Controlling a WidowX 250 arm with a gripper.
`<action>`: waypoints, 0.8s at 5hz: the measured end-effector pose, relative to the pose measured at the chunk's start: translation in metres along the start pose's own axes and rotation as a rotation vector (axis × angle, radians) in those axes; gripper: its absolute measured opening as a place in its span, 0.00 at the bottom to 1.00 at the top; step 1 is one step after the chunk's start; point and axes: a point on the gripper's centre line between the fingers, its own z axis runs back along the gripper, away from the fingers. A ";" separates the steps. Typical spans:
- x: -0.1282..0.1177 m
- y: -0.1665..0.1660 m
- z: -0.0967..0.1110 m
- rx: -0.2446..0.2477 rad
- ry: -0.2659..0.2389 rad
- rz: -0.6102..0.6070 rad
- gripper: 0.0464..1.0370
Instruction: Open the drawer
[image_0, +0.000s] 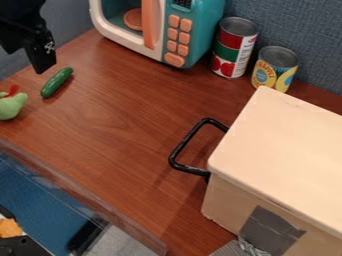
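Black handle (187, 140) juts left — long bar slants down-left | counter (120, 145) spans to lower-left edge | gripper (25, 61) fingers parted

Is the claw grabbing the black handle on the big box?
No, the claw is at the top left, and bare table lies between it and the black handle.

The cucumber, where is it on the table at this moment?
In the camera view, the cucumber lies at the left side of the table, up and right of the green toy and below and left of the toy microwave.
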 end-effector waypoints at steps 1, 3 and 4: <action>-0.003 -0.004 -0.005 -0.027 0.016 0.009 0.96; 0.010 -0.070 -0.006 -0.267 -0.017 0.054 0.96; 0.019 -0.106 -0.003 -0.346 -0.053 0.122 0.96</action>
